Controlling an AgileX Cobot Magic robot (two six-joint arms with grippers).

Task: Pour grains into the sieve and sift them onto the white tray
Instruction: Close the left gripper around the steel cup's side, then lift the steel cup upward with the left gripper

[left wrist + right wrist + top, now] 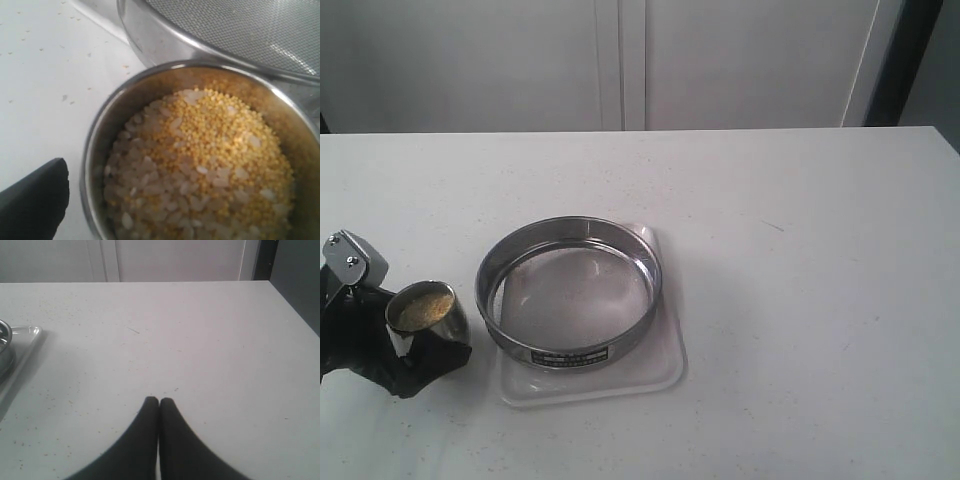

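The grains (422,308), yellow granules mixed with pale rice, fill a small steel cup (445,322) that stands left of the sieve (650,262). The sieve, with nothing on its mesh, sits on the white tray (665,372). My left gripper (420,345) is open, with its black fingers on either side of the cup. In the left wrist view one finger (35,200) stands apart from the cup's rim (90,150), with bare table between them. The grains (200,165) fill that view, and the sieve's wall (150,40) is just beyond. My right gripper (159,401) is shut and holds nothing, off to the right over bare table.
The white table (800,250) is speckled with tiny crumbs (55,310). A pale wall with panel seams (632,60) rises behind the table's far edge. The tray's corner (27,335) and a bit of the sieve (4,342) show in the right wrist view.
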